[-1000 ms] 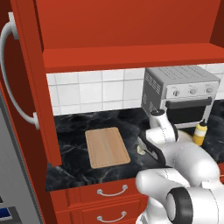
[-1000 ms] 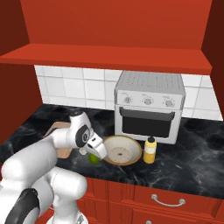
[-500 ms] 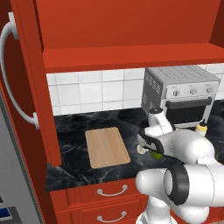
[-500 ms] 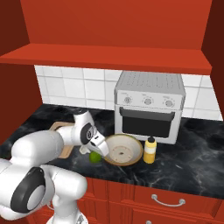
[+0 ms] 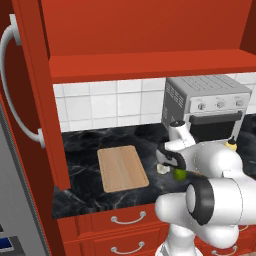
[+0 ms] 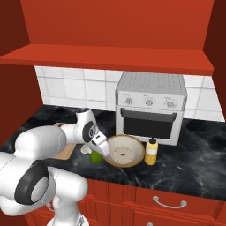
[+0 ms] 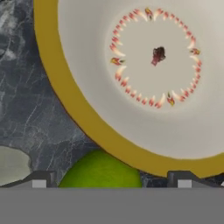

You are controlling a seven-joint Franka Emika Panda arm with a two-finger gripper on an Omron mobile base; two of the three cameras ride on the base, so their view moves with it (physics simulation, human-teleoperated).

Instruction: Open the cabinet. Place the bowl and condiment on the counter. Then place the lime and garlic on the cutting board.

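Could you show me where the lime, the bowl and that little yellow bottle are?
lime (image 7: 99, 171): hand view, on its green top.
bowl (image 6: 125, 152): right base view, on its pale inside.
yellow bottle (image 6: 151, 152): right base view, on its body.

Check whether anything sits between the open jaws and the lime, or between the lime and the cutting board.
Nothing blocks the gripper from the lime. The garlic lies between lime and cutting board.

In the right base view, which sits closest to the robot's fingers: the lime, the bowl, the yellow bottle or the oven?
1. lime, right below the fingers.
2. bowl, just right.
3. yellow bottle, beyond the bowl.
4. oven, at the back wall.
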